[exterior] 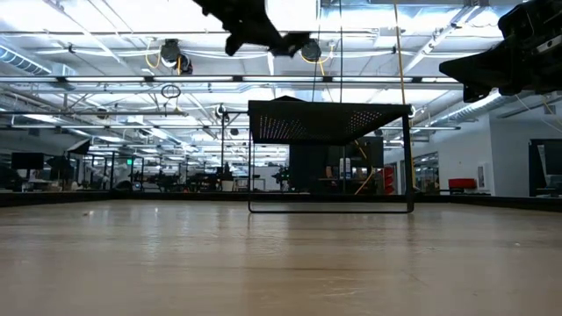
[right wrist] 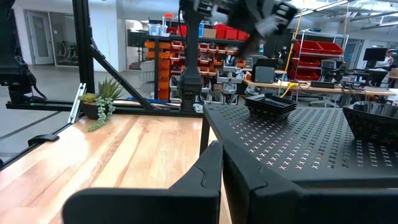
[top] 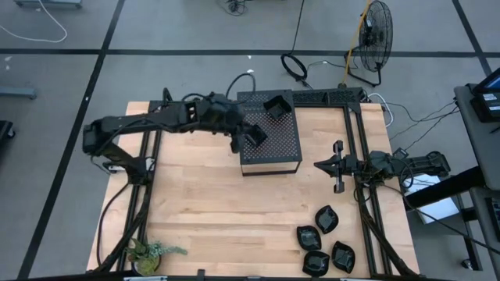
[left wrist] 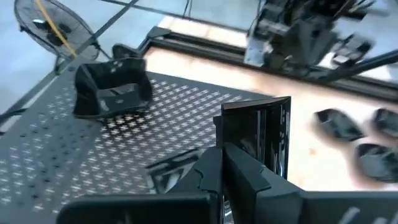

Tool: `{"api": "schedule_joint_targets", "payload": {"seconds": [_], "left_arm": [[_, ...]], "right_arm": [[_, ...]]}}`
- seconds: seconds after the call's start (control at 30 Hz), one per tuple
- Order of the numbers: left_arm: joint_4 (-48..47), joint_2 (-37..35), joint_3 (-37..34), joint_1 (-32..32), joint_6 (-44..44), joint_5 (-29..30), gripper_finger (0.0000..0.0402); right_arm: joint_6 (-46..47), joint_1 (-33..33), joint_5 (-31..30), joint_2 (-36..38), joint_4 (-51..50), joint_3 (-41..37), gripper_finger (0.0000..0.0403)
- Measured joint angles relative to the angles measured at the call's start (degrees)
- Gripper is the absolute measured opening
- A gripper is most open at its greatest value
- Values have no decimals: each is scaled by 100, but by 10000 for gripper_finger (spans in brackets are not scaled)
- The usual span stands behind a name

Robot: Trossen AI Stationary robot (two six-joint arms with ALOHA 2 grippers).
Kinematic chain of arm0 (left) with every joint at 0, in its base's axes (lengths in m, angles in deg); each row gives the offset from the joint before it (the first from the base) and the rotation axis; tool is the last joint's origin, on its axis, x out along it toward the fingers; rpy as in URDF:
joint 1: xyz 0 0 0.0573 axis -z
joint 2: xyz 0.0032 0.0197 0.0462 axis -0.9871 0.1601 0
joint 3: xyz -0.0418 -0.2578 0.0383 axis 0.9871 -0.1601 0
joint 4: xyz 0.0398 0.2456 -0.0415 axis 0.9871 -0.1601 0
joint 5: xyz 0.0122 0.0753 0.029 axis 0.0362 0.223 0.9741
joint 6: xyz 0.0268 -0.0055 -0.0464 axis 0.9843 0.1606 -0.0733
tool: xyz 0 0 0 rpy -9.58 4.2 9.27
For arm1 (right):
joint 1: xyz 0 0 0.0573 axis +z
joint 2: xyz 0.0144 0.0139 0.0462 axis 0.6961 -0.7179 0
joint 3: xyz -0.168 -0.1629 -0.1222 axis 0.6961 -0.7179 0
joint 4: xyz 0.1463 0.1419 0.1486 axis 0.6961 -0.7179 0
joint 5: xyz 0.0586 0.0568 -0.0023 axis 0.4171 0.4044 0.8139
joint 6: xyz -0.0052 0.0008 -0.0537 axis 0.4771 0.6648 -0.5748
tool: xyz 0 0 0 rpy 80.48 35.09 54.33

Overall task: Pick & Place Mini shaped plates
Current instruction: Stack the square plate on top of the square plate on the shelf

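The landmark here is the black perforated box (top: 269, 133) at the far middle of the tabletop (top: 211, 195). One mini plate (top: 276, 104) sits on the box's top near its far edge, a squarish dish with raised walls. A second plate (top: 253, 134) lies at the box's left edge, directly under the left end effector (top: 238, 140), whose fingers are pressed together; in the left wrist view a flat square plate (left wrist: 264, 134) stands on edge just past those fingertips, though whether it is pinched or merely lying there cannot be told. Four more plates (top: 322, 238) lie in a loose cluster on the tabletop, well away from the box toward the near right corner, leaf-shaped and angular ones among them.

The right end effector (top: 337, 165) hangs to the right of the box, apart from it, fingers also pressed together and holding nothing.

Judging by their look, the plates are light, rigid and thin-walled (probably moulded plastic, glossy enough to be slick). They seem unlikely to crush, but a shallow dish gives little to grip from above. The sensible hold is across the rim, one finger inside the wall and one outside, taken at a straight side on the square ones and at the narrower waist on the leaf shapes. A loose pinch could let one swing or slip.
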Motion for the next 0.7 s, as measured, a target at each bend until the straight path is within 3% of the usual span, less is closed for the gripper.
{"api": "schedule_joint_targets", "payload": {"seconds": [0.33, 0.7], "left_arm": [[-387, 499, 34, -568, 242, -14, 7], [-426, 532, 34, -624, 82, -36, 9]], "right_arm": [[2, 0, 0, 1, 0, -1, 0], [2, 0, 0, -1, 0, 1, 0]]}}
